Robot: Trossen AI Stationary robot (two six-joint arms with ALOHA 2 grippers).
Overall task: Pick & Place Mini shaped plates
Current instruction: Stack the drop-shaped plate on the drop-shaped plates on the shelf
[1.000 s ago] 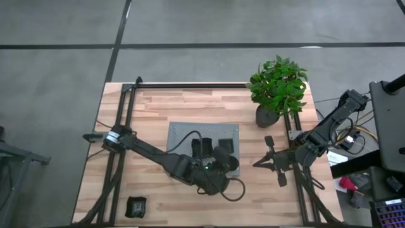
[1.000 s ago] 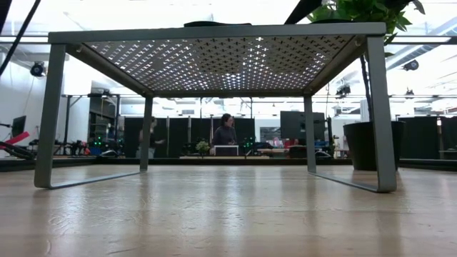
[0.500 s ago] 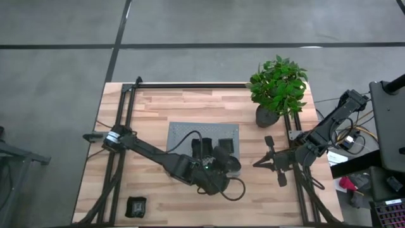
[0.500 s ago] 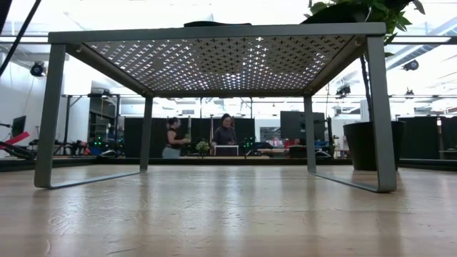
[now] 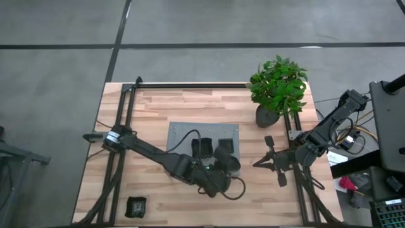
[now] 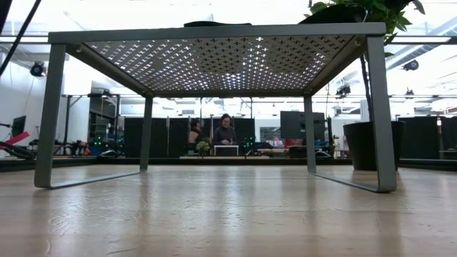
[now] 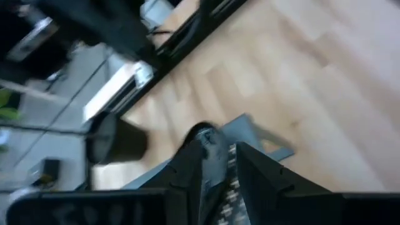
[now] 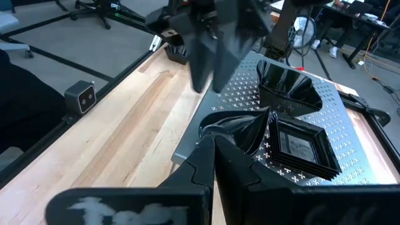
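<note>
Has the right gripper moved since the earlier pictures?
No. In the high view the right gripper keeps its place beside the plant pot, right of the tray.

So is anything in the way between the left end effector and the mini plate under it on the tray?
Nothing visible. The left end effector hangs open just above the wavy-edged plate on the grey perforated tray, with only air between them. The other plates sit off to the side.
</note>
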